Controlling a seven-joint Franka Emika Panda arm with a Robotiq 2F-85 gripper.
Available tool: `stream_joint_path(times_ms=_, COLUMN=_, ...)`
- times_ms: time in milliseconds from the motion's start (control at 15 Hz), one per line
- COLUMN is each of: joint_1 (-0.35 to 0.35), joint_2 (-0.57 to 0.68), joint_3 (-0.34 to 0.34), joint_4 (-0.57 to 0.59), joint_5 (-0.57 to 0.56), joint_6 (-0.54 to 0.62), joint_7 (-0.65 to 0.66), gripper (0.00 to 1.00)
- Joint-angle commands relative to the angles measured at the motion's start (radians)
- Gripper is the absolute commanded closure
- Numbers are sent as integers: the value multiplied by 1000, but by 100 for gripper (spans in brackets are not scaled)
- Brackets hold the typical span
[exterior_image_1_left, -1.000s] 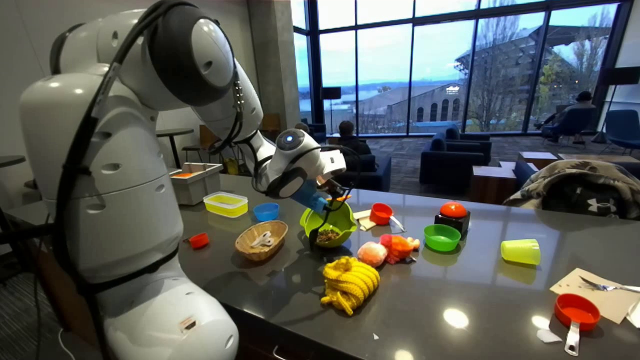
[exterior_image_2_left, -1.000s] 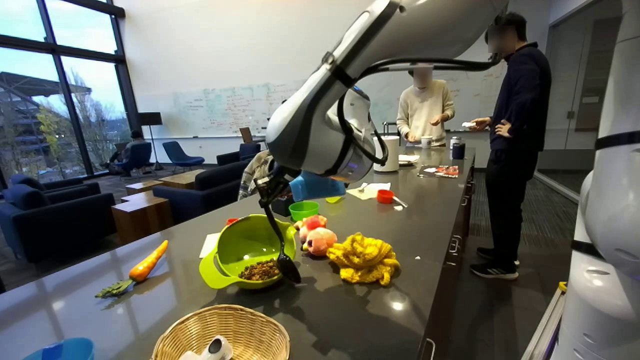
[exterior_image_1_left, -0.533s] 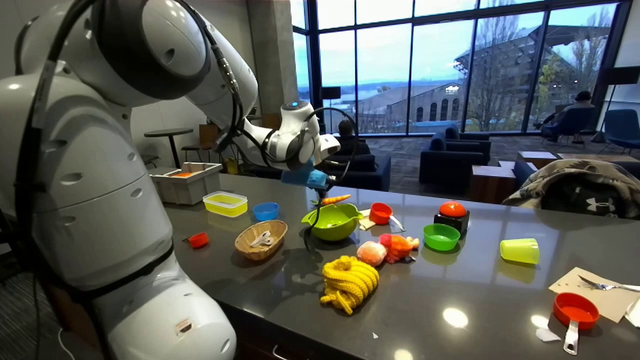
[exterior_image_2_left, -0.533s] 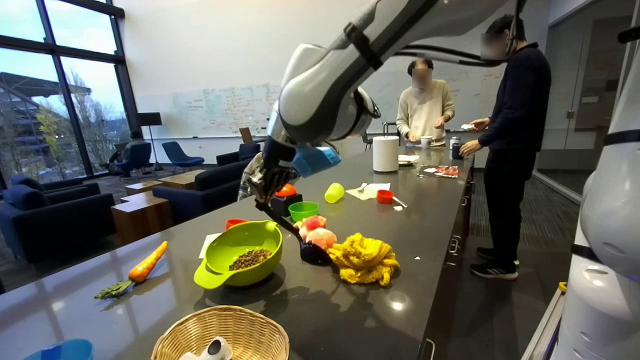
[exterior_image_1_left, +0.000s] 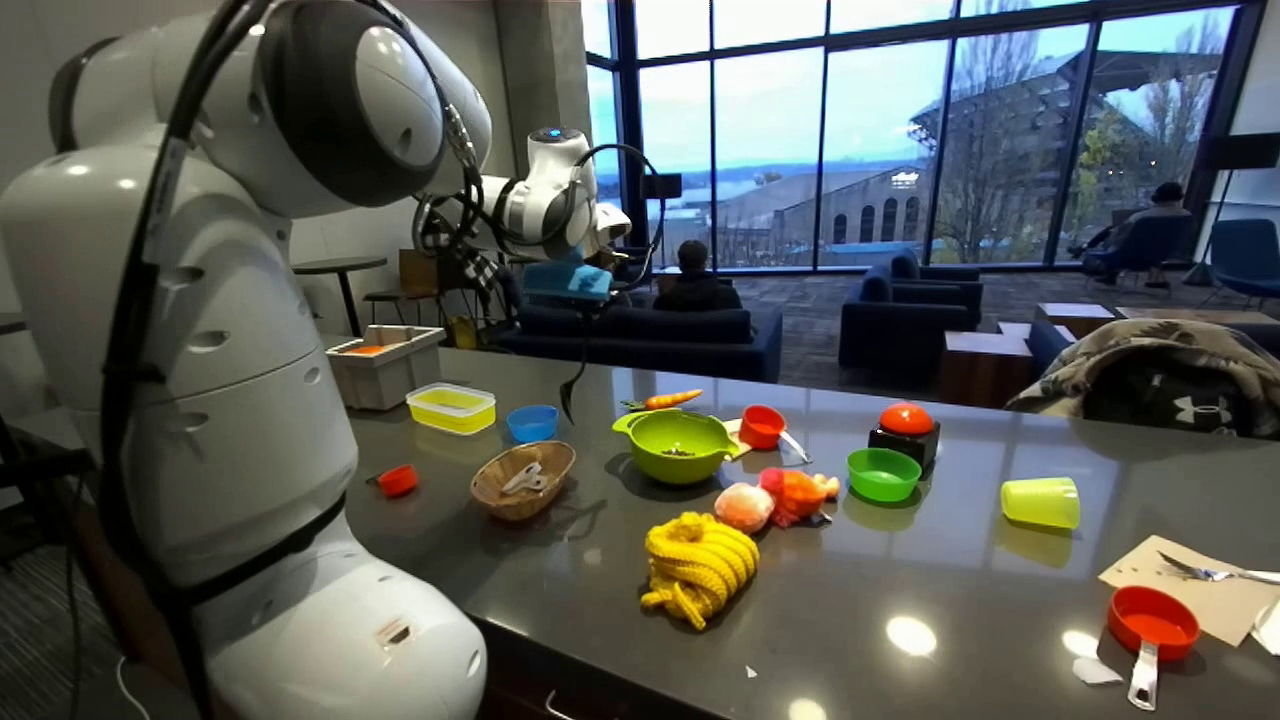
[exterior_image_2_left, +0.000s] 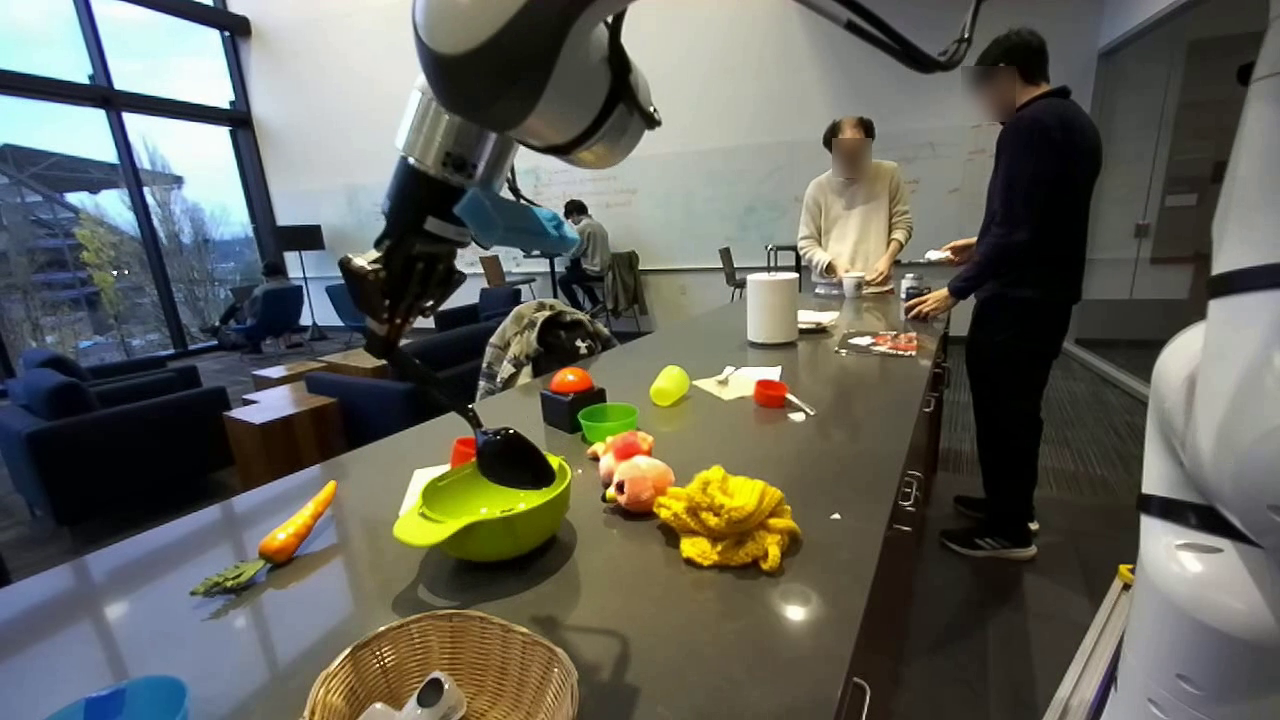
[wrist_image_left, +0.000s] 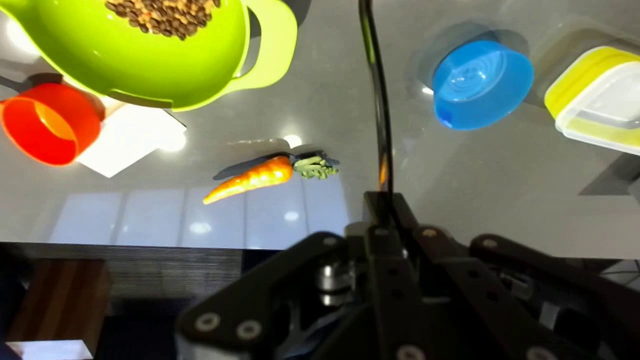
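Note:
My gripper (wrist_image_left: 389, 202) is shut on the handle of a black ladle (exterior_image_2_left: 512, 458); its fingers also show in an exterior view (exterior_image_2_left: 385, 340). The handle (wrist_image_left: 381, 100) runs up from the fingertips in the wrist view. The ladle hangs tilted in the air, its head (exterior_image_1_left: 568, 400) above the counter near the blue bowl (exterior_image_1_left: 532, 423). A lime green bowl (exterior_image_1_left: 672, 455) with a handle and spout stands upright on the counter. Brown pellets (wrist_image_left: 165, 17) lie in it. The ladle head overlaps the green bowl (exterior_image_2_left: 490, 525) in an exterior view. A toy carrot (wrist_image_left: 255, 177) lies nearby.
A wicker basket (exterior_image_2_left: 440, 625), a yellow container (exterior_image_1_left: 452, 410), a red cup (exterior_image_1_left: 762, 427), a pink plush toy (exterior_image_2_left: 640, 485) and a yellow knitted cloth (exterior_image_2_left: 730, 520) stand around the bowl. A green cup (exterior_image_1_left: 884, 475) and a red-topped button (exterior_image_1_left: 906, 430) are farther along. Two people stand at the counter's end.
The ladle was at the green bowl, which was tipped; the bowl then stood upright. My gripper has risen and carried the ladle away from it, over toward the blue bowl side.

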Motion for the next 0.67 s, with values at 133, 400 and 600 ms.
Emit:
stream_joint_path(times_ms=133, joint_1=20, joint_2=105, joint_3=-21, joint_4=153, joint_5=209, joint_6=-30, joint_7=-157, gripper=99)
stream_joint_path(times_ms=400, joint_1=8, joint_2=139, joint_3=-15, joint_4=214, joint_5=237, joint_6=-34, joint_7=-175, gripper=99)
stream_joint_path(times_ms=600, joint_1=-1, joint_2=152, joint_3=-15, joint_4=240, joint_5=249, joint_6=-32, joint_7=-174, gripper=99)
